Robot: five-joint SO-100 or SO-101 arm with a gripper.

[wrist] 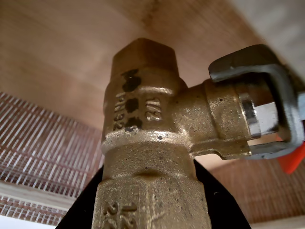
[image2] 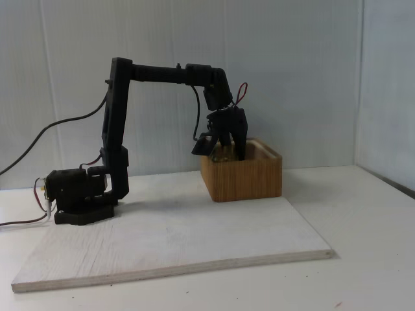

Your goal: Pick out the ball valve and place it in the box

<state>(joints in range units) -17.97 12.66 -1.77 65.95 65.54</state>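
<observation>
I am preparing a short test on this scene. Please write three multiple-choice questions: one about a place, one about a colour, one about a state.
1. Where is the gripper?
A. over the wooden box
B. beside the arm's base
C. off the white board

2. What colour is the valve body?
A. blue
B. brass
C. black

3. What is the gripper doing?
A. open and empty
B. lying on the board
C. holding the valve

Answers: 1 A, the fixed view shows it reaching into the box's open top. 2 B, the wrist view shows brass metal. 3 C, black fingers flank the valve there.
</observation>
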